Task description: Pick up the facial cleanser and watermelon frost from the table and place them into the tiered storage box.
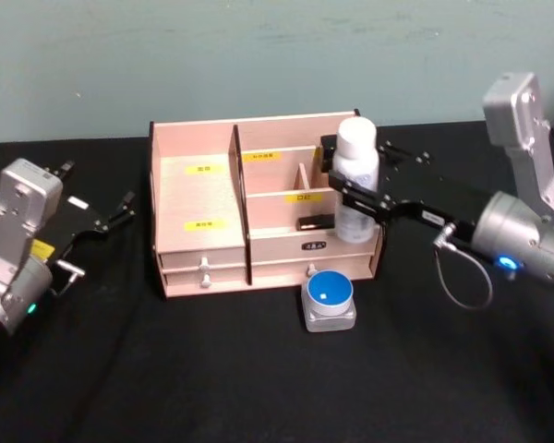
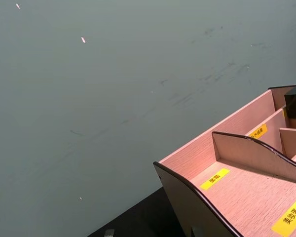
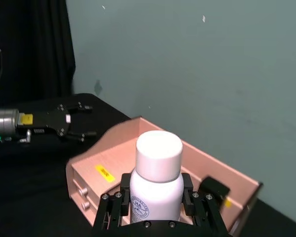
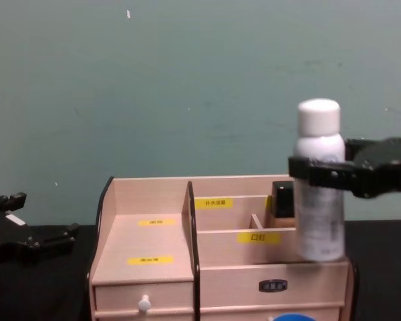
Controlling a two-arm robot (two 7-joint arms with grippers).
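The bottle (image 4: 319, 221) was held at mid-body by the right gripper (image 4: 318, 172) over the box (image 1: 194, 138). It was judged stiff but slippery. The left gripper (image 3: 84, 120) was parked, jaws wide.

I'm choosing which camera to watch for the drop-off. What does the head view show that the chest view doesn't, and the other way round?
Head view: the stretch of black table in front of the tiered storage box, with the whole blue-topped grey item standing on it, and the box's compartments from above.
Chest view: the white bottle side-on, its base about level with the top of the box's front wall at the right end.
Both: the right gripper shut on the bottle over the box's right end, and the left gripper open, off to the box's left.
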